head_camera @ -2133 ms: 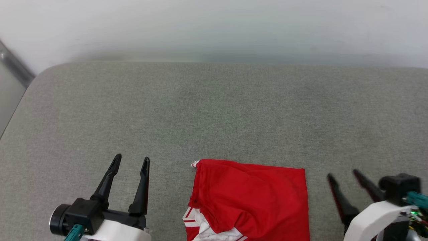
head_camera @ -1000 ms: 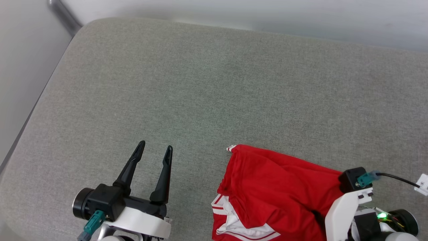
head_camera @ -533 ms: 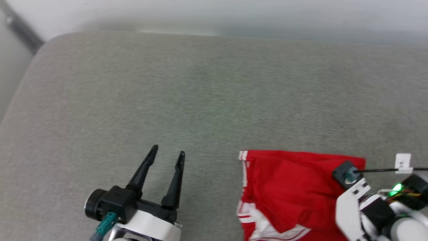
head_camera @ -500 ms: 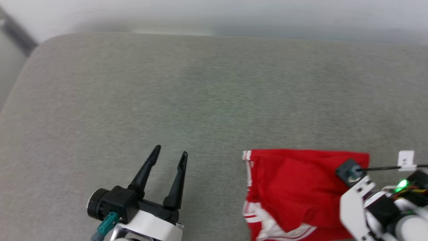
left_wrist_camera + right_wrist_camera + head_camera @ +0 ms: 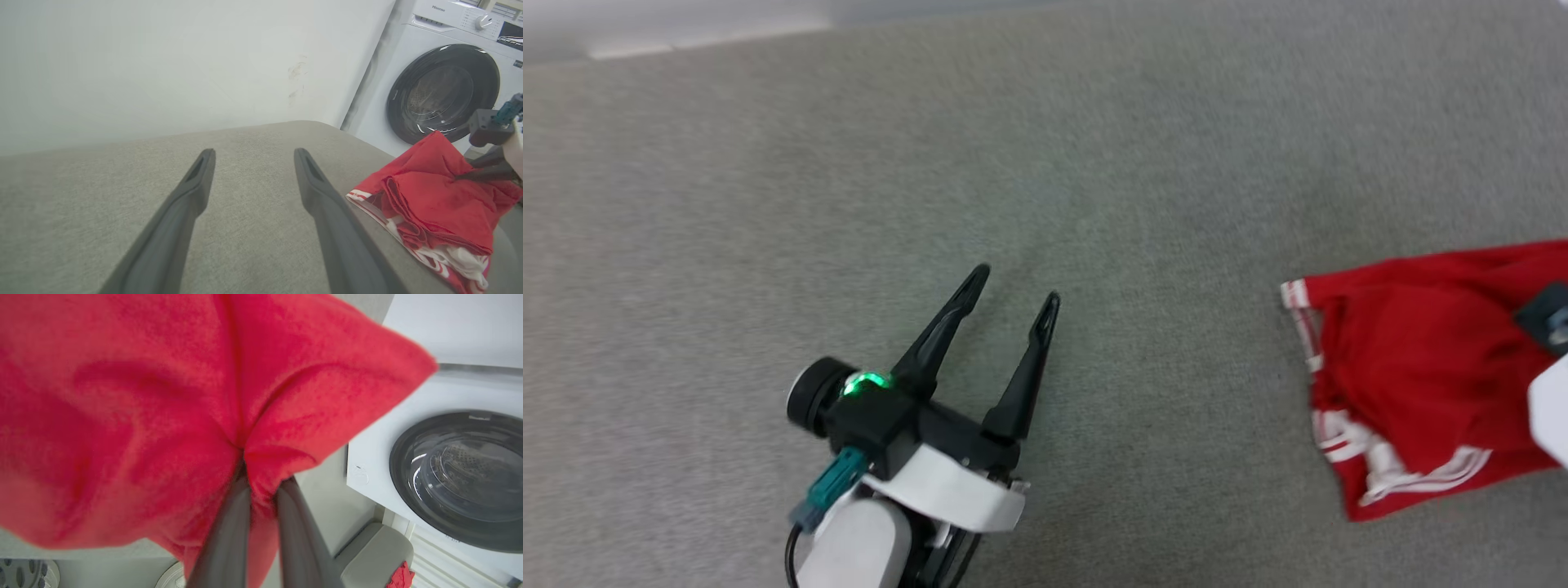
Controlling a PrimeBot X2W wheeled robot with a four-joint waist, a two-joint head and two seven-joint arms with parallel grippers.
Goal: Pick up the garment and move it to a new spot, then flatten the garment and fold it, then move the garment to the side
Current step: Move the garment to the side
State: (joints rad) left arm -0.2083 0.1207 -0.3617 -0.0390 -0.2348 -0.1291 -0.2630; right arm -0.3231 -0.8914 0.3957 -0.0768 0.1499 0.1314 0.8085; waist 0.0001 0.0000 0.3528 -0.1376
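Looks like our head camera swung round, so everything slid rightward in the head view, and we shouldn't read that as the shirt travelling. Our left gripper (image 5: pixel 1017 283) hasn't changed: its fingers are spread wide over the bare grey cushion (image 5: pixel 1094 163), holding nothing. Further right, the garment (image 5: pixel 1413 367) sits as a compact bundle near the cushion's right end, red on top with white striped trim peeking out underneath. The real change is our right gripper (image 5: pixel 261 490). It was open beside the cloth two seconds ago, and now it's pinched tight on a fold of red fabric. We'd guess that's the grab for shifting it aside.
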